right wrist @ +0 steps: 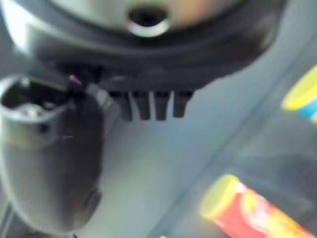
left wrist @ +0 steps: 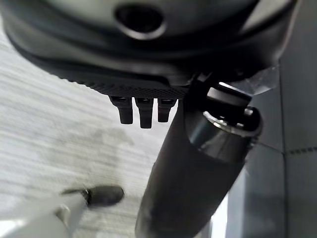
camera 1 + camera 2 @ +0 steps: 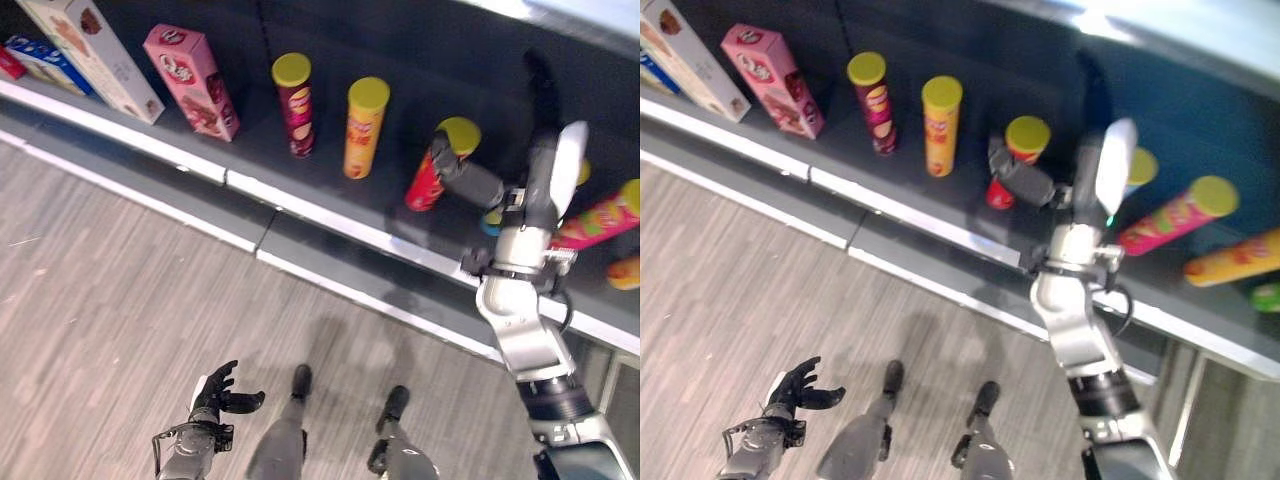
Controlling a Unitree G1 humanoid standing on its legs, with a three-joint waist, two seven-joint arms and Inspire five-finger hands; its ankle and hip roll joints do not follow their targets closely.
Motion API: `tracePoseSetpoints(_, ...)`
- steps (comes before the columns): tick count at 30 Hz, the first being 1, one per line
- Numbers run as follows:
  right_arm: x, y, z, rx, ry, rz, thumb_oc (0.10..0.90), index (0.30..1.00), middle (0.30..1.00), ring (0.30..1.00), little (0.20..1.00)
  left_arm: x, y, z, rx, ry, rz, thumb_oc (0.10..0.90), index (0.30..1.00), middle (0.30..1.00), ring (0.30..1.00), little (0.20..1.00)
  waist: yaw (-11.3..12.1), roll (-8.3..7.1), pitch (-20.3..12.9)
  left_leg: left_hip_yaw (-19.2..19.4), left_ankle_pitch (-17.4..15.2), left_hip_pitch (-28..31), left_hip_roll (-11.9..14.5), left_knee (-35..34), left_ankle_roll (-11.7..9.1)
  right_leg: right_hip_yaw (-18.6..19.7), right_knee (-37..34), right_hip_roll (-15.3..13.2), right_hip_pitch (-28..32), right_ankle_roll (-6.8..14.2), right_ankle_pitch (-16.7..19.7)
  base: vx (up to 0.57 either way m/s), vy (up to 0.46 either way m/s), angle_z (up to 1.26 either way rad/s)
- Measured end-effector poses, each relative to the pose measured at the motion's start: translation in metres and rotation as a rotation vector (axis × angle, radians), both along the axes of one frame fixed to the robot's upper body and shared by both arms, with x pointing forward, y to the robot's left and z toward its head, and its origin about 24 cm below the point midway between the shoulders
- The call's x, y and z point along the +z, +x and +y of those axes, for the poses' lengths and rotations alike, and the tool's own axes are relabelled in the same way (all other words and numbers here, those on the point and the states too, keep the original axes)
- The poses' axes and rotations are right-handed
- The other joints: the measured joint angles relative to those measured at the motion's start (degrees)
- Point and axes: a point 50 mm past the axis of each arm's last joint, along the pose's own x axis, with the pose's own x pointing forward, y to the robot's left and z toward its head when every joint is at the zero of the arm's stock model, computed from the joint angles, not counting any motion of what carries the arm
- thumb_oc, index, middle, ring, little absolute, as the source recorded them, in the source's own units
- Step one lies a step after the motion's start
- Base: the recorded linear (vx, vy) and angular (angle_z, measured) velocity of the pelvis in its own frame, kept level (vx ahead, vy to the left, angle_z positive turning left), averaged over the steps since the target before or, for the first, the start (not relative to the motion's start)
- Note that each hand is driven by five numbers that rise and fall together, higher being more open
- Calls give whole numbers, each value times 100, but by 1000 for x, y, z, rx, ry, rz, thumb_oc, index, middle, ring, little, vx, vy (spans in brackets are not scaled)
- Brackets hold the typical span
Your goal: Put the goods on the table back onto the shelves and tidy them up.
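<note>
Left hand (image 3: 215, 392) low, fingers apart; right hand (image 3: 530, 190) fingers straight beside red can (image 3: 437, 165) on shelf (image 3: 300, 200).

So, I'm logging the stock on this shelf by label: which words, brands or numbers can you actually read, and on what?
None can be read.
Pink box: a round logo, too blurred.
White box: pictures and print, too small.
Blue box: white lettering, blurred.
Maroon can, yellow can, red can, pink can lying down: labels are smears of colour.
</note>
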Motion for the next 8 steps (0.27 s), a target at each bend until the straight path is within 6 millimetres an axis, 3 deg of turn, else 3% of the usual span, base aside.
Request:
tracePoseSetpoints(2, -29, -16, 0, 134, 80, 146, 800, 900, 900, 900, 900, -4, -10, 7, 17, 11, 38, 800, 900, 900, 900, 900, -109, -168, -118, 164, -61, 120, 19, 0, -13, 146, -1, 7, 26, 0, 0, 65, 36, -44)
tracePoseSetpoints(4, -60, -35, 0, 243, 173, 281, 800, 900, 900, 900, 900, -11, -22, 13, 47, 8, 95, 800, 900, 900, 900, 900, -259, -234, -166, 290, -112, 324, 26, 0, 22, 270, -1, 10, 155, 0, 1, 32, 14, -33)
tracePoseSetpoints(8, -107, -62, -9, 340, 294, 517, 800, 900, 900, 900, 900, -21, -44, 17, 71, 6, 171, 800, 900, 900, 900, 900, -628, -171, -408, 519, -163, 478, 57, -3, 64, 474, 0, 50, 195, -4, 24, 41, 23, -27)
